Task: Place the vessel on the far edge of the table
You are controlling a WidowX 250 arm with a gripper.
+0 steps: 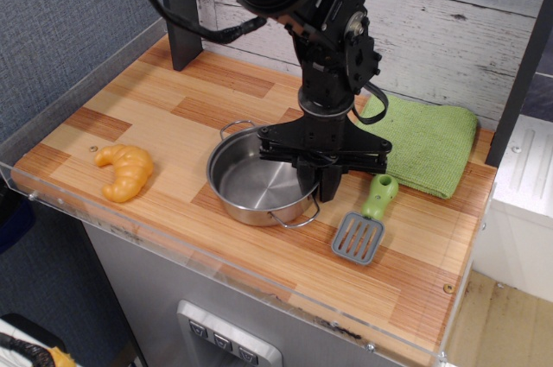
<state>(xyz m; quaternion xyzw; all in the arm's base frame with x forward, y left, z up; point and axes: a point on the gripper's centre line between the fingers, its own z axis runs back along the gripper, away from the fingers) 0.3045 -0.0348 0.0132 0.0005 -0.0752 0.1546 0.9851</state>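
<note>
Jaws pinch right rim of vessel; gripper inside; otherwise empty.

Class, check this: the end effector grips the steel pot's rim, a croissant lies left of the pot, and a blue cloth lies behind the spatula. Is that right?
One error: the cloth is green, as the observation.image view shows. The end effector does grip the pot, with the croissant left of it and the spatula before the cloth.
</note>
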